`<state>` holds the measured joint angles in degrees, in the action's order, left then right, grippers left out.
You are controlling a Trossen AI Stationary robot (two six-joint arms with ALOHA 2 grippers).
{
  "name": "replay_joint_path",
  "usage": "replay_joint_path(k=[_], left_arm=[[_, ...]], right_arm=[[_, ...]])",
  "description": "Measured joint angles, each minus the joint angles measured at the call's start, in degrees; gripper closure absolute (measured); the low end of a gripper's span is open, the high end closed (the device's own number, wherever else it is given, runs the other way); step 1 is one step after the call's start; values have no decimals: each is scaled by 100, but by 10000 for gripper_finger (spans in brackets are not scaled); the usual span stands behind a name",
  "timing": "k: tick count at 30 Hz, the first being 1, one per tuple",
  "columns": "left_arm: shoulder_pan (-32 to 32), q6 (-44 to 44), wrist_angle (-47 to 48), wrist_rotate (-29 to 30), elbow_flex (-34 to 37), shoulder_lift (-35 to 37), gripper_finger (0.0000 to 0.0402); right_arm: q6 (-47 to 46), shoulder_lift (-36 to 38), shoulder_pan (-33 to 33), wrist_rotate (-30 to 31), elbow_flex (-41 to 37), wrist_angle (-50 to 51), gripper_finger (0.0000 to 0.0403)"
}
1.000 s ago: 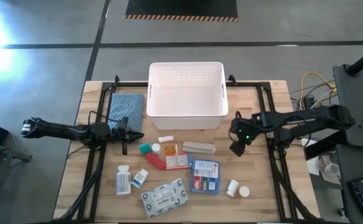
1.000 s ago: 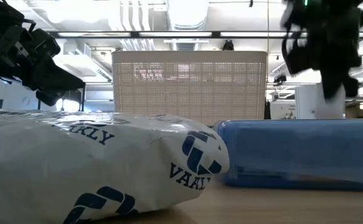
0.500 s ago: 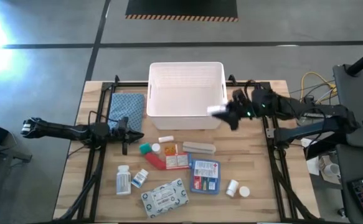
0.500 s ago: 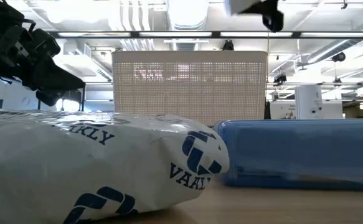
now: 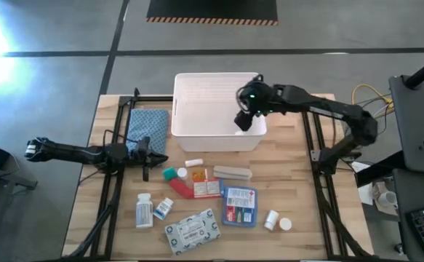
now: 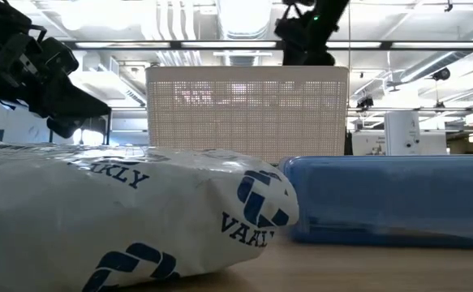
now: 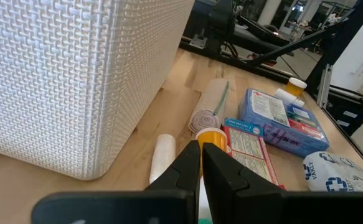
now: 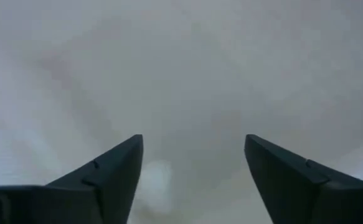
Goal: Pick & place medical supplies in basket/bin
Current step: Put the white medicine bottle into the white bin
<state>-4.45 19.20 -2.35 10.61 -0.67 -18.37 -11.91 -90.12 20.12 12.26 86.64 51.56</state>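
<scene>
Right tool (image 5: 244, 121) spread wide and released, over white bin (image 5: 197, 131), left tool (image 5: 145, 171) clenched near cloth (image 5: 148, 121)

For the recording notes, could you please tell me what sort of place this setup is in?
Most likely a robotics lab or workshop in an industrial hall. A wooden table framed by black rails stands on a grey concrete floor, hazard-striped matting lies beyond, and the low view shows ceiling pipes and strip lights.

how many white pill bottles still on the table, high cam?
4 that I can tell: two bottles near the front-left by the patterned pack, two small ones at front-right beside the blue packet. Any inside the bin can't be made out.
</scene>
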Motion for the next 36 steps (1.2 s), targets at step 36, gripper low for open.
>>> replay_joint_path(k=[36], left_arm=[[-153,3059,-1017,-94,-614,-283,401]], right_arm=[[-2153,1068,-2249,1564,418,2904,74]])
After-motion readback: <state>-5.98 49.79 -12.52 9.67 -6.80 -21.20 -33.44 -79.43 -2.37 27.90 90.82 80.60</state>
